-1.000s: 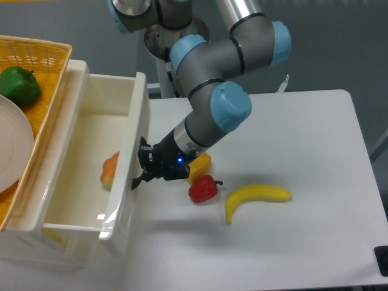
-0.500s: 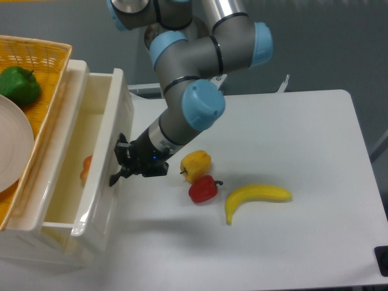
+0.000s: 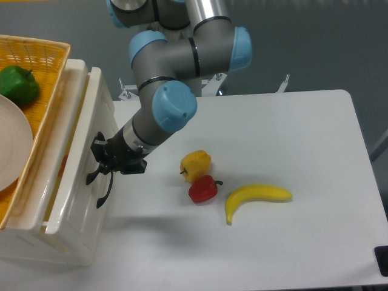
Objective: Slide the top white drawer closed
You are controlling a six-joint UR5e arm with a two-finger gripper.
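The top white drawer point(image 3: 77, 173) stands at the left, pushed almost fully into its white cabinet. Only a narrow slit of its inside shows, with a bit of something orange point(image 3: 63, 163) in it. My gripper point(image 3: 95, 165) is pressed against the drawer's front panel, fingers apart and holding nothing. One dark curved finger point(image 3: 104, 194) hangs just below the rest of the gripper on that panel.
A woven yellow basket point(image 3: 36, 57) sits on top of the cabinet with a green pepper point(image 3: 18, 85) and a white plate point(image 3: 11, 148). On the table lie a yellow pepper point(image 3: 196, 163), a red pepper point(image 3: 203, 189) and a banana point(image 3: 254, 197).
My gripper has moved left with the drawer front ahead of it. The drawer went from wide open to nearly shut, and the orange item inside is now almost hidden.
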